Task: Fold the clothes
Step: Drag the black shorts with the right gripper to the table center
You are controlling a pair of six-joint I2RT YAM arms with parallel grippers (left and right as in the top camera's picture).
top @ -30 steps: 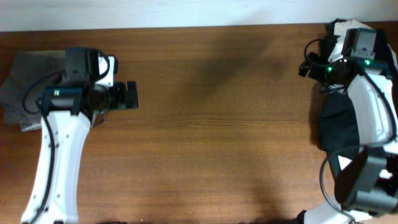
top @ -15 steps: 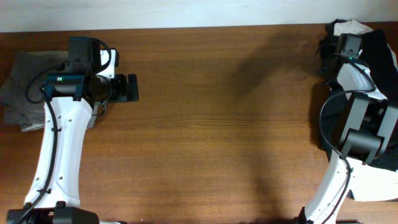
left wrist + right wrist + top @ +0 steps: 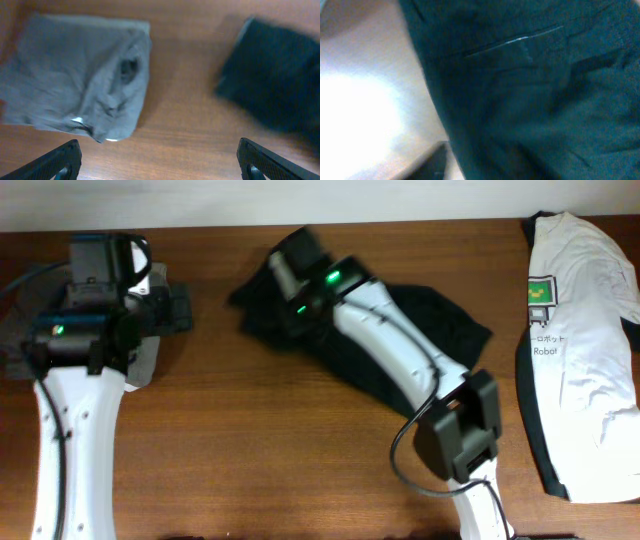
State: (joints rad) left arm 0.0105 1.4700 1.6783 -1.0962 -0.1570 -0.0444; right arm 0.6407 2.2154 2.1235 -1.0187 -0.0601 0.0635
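Brown wood-grain table (image 3: 300,470) fills the overhead view, with a strip of pale wall (image 3: 300,200) along the far edge. Across its middle lie the black shorts (image 3: 445,315), crumpled. Their long axis runs on a slant from the far centre-left down toward the right. At the right edge a white printed T-shirt (image 3: 585,330) is spread flat, well apart from the shorts. At the far left a grey garment (image 3: 75,80) sits already folded into a rough rectangle.

The right arm (image 3: 390,350) reaches from the near right across the shorts, and the right gripper (image 3: 290,268) sits over their far-left end. Its wrist camera shows dark cloth close up, with a welt pocket seam (image 3: 515,44) across it, and bright, glaring table at the left. Whether the jaws are clamped on the fabric cannot be told.

The left gripper (image 3: 160,162) hovers above bare wood, jaws spread wide and holding nothing. From it the grey garment lies to one side and the shorts' near corner to the other.

Flattening comes before any fold. The shorts lie toward the centre from the left gripper, so the left arm is the nearer free tool for that loose left end.
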